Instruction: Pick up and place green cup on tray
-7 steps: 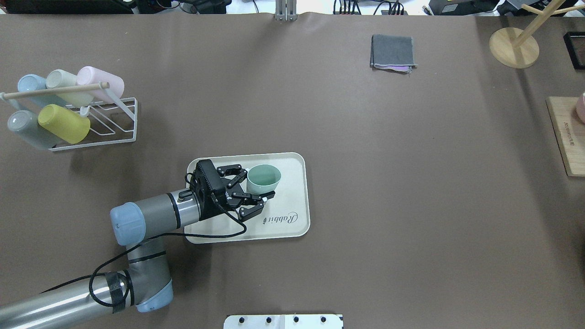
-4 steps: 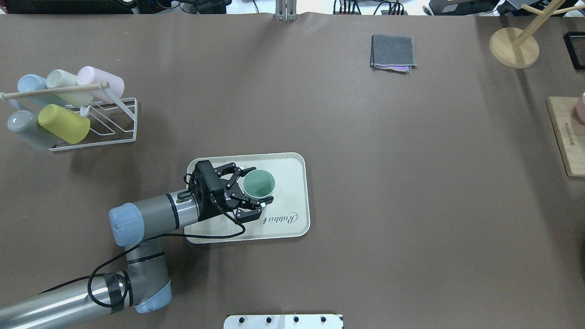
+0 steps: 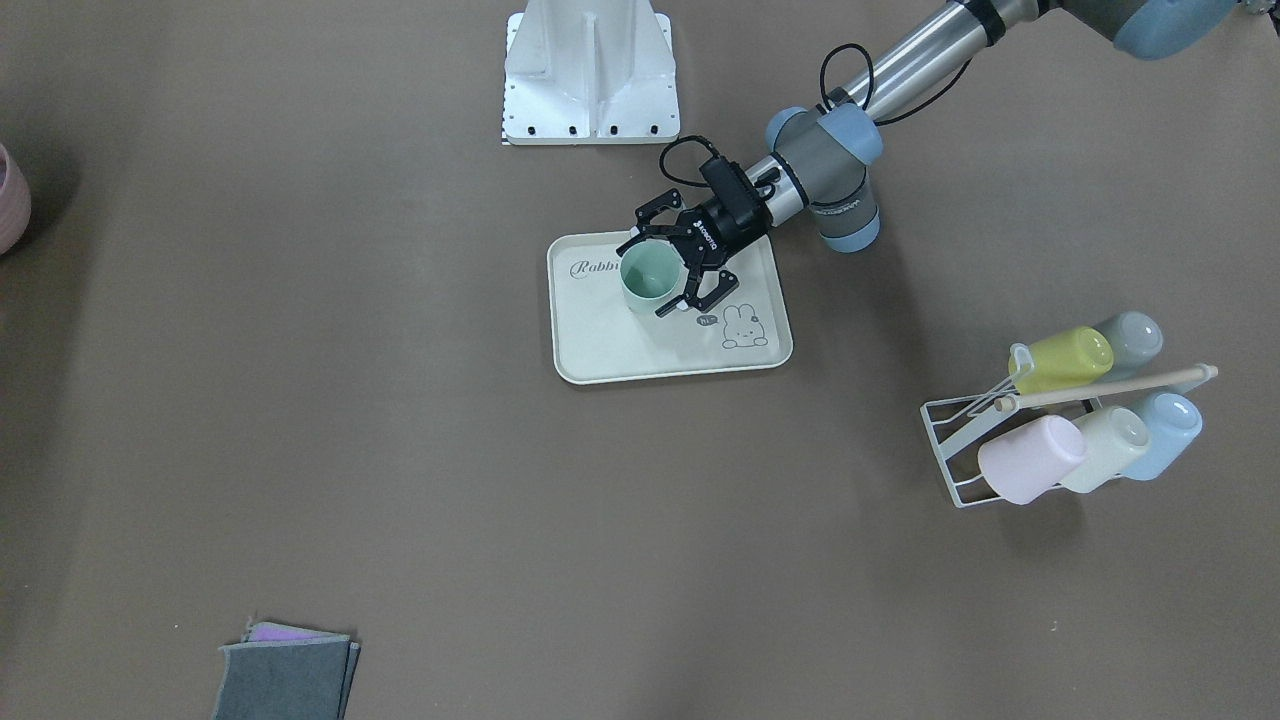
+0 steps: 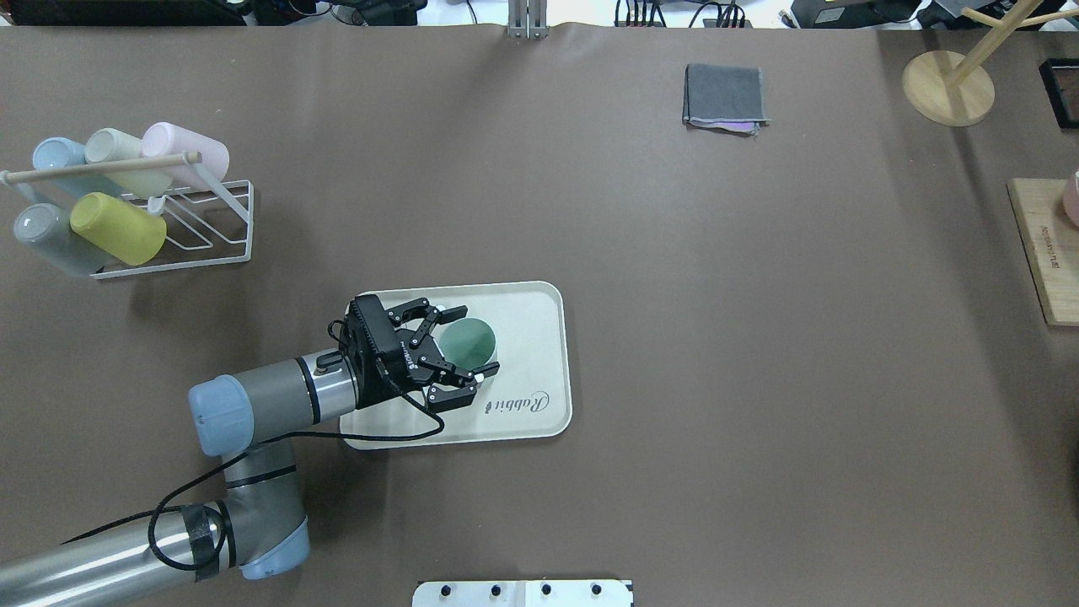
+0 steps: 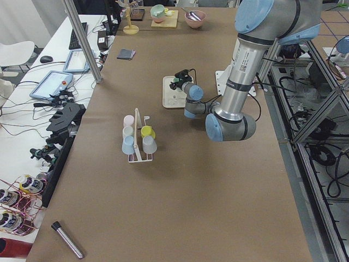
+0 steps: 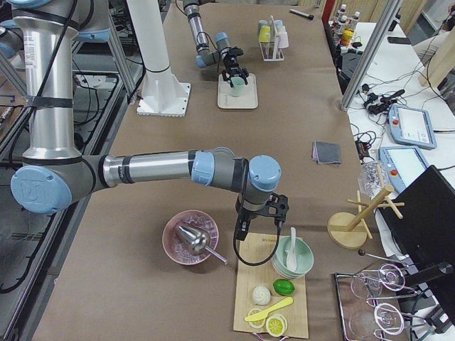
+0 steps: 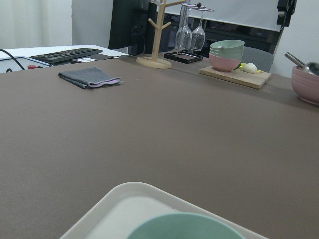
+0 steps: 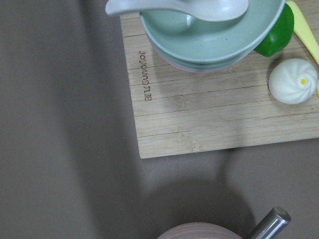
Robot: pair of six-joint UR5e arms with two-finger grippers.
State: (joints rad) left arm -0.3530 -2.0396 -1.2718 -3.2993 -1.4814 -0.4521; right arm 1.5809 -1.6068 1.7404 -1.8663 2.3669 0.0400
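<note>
The green cup (image 4: 469,341) stands upright on the cream tray (image 4: 531,303), mouth up. My left gripper (image 4: 481,339) reaches in from the left, nearly level, its two fingers open around the cup. The front-facing view shows the same: the cup (image 3: 648,278) sits between the fingers of the left gripper (image 3: 644,280) on the tray (image 3: 620,350). The left wrist view shows the cup's rim (image 7: 184,226) and the tray's edge (image 7: 119,204). My right gripper (image 6: 264,213) hangs over a wooden board far to the right; it is open.
A white wire rack (image 4: 211,228) holding several pastel cups stands at the far left. A folded grey cloth (image 4: 725,94) lies at the back. A wooden stand (image 4: 948,88) and a wooden board (image 4: 1045,253) with bowls (image 8: 209,35) are at the right.
The cup went from tilted to upright on the tray. My left gripper and arm shifted slightly to the left, and the fingers opened wider.
</note>
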